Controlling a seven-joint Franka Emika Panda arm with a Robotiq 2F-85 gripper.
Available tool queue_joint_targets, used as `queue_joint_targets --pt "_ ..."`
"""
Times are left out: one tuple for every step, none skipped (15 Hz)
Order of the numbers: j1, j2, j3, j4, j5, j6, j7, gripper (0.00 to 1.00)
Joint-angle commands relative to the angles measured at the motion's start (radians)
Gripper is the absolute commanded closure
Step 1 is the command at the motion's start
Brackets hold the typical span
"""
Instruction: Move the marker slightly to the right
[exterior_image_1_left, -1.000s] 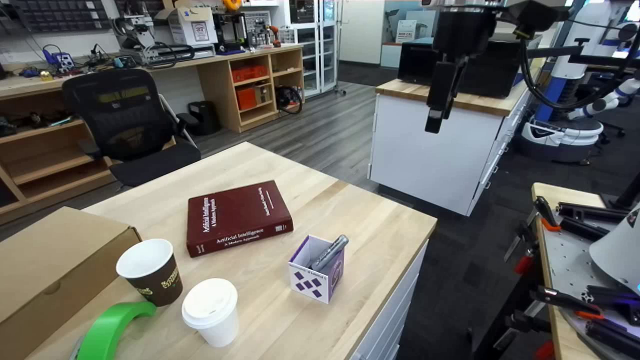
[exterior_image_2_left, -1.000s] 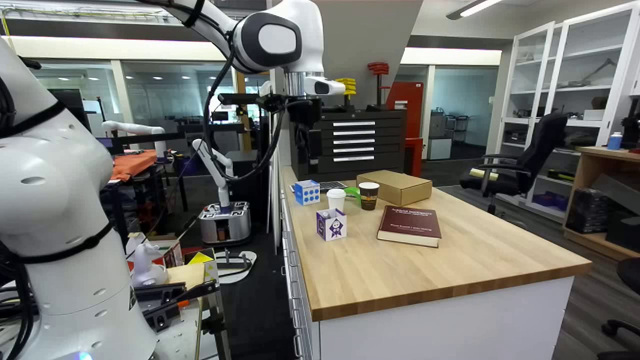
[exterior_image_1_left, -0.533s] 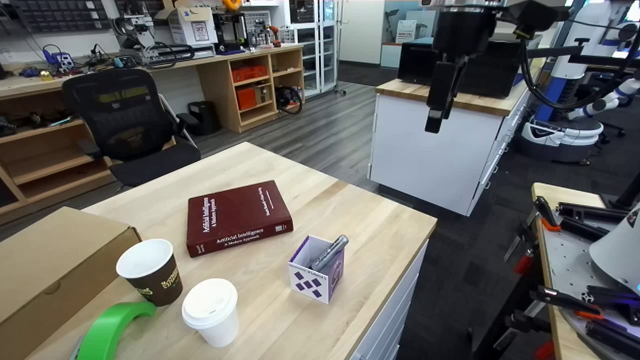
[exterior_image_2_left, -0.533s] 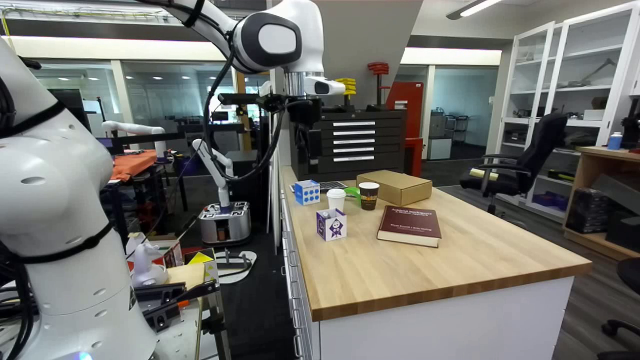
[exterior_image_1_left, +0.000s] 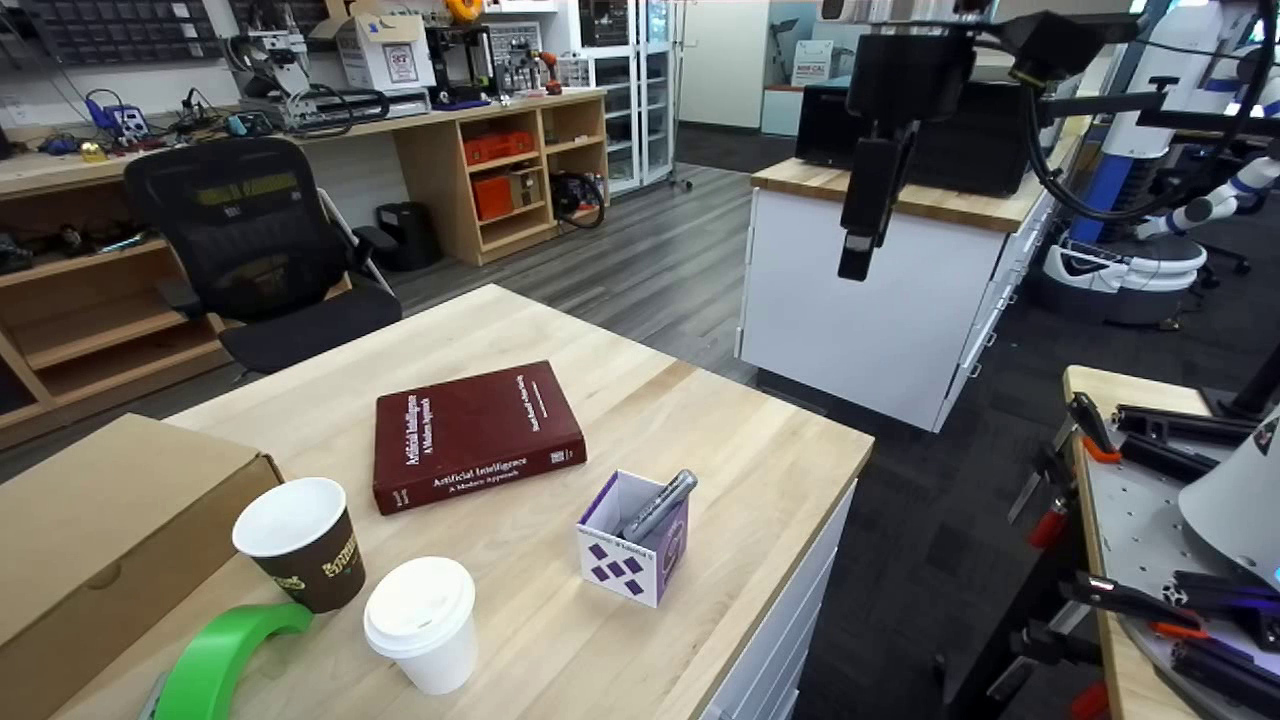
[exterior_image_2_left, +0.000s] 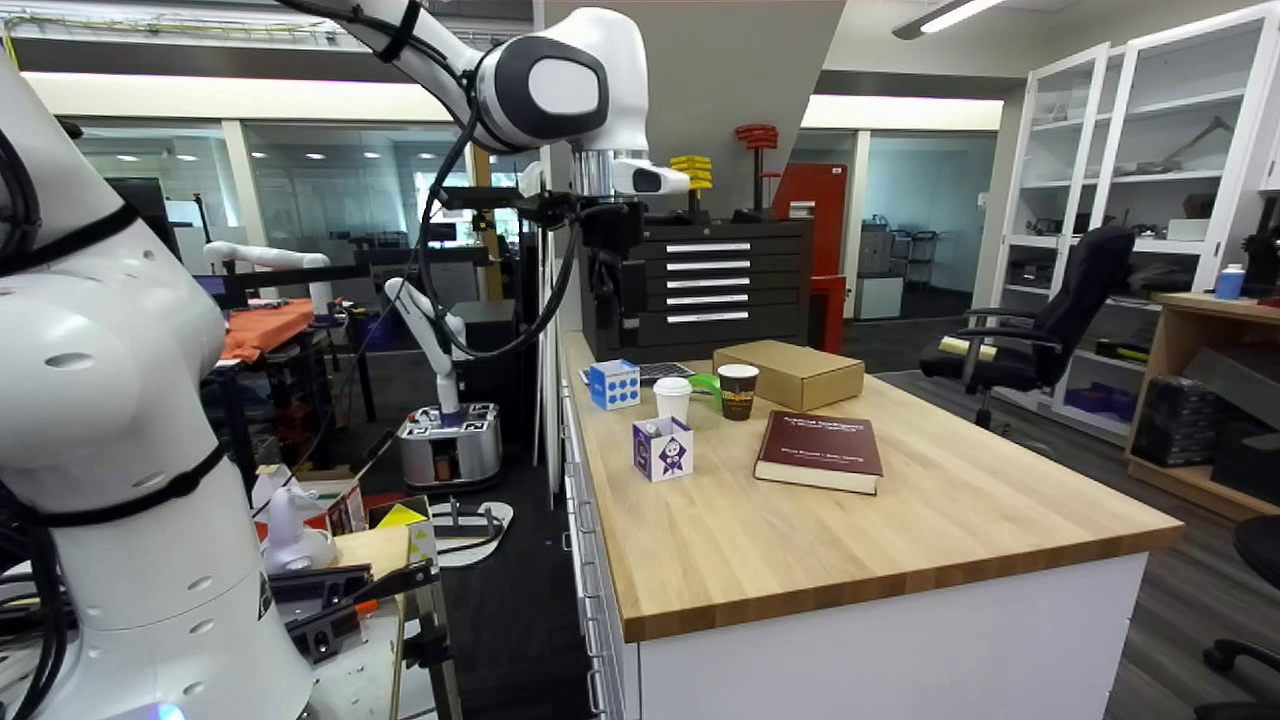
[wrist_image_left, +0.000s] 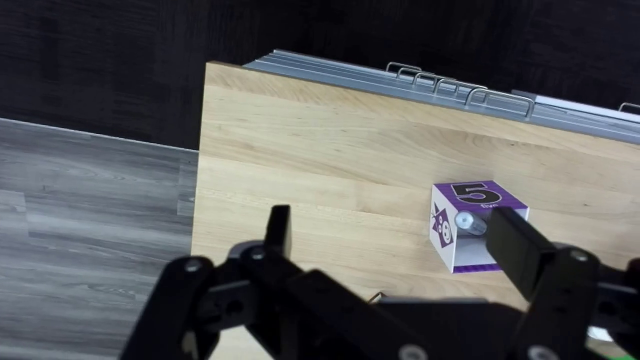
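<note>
We see one pale wooden desk (exterior_image_1_left: 525, 565), cut off at the bottom of an exterior view. The large white jointed robot arm (exterior_image_2_left: 110, 370) runs out of the frame at the top, and we find it slightly shifted since the earlier frame. One brown cardboard box (exterior_image_1_left: 120, 525) is cropped by the left edge in an exterior view; near it one thick dark-red book (exterior_image_1_left: 475, 440) lies flat. The single black two-fingered hand (wrist_image_left: 390, 226) hangs in the air, released, its fingers (wrist_image_left: 517, 250) spread well apart; it has shifted a little, while the things on the desk keep their places. One arched green object (exterior_image_1_left: 215, 660) is cut off in an exterior view; its kind we cannot tell. We count two cups: a dark brown paper cup (exterior_image_1_left: 315, 565) and a white lidded cup (exterior_image_1_left: 428, 630). Two small cubes follow: a blue-and-white cube (exterior_image_2_left: 614, 386), and an open-topped purple-and-white box (exterior_image_1_left: 630, 560) partly covered by a finger in the wrist view. One slim grey marker (exterior_image_1_left: 658, 510) leans tilted inside this box, its lower end hidden.
</note>
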Motion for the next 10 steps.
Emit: queue_joint_targets --pt "0.013 0.105 0.032 0.087 -0.051 0.011 0.020 0.00" --pt "0.016 0.135 0.044 0.110 -0.070 0.016 0.026 0.00" --pt "0.019 0.160 0.052 0.131 -0.087 0.018 0.027 0.00" --pt "0.024 0.192 0.057 0.154 -0.104 0.023 0.023 0.00" --pt "0.029 0.222 0.060 0.175 -0.119 0.026 0.022 0.00" --pt "0.034 0.255 0.062 0.196 -0.135 0.031 0.014 0.00" --pt "0.041 0.283 0.060 0.215 -0.142 0.035 0.005 0.00" --pt "0.048 0.312 0.058 0.232 -0.148 0.045 -0.006 0.00" --pt "0.054 0.335 0.056 0.248 -0.154 0.051 -0.012 0.00" --pt "0.061 0.364 0.054 0.262 -0.159 0.066 -0.025 0.00"
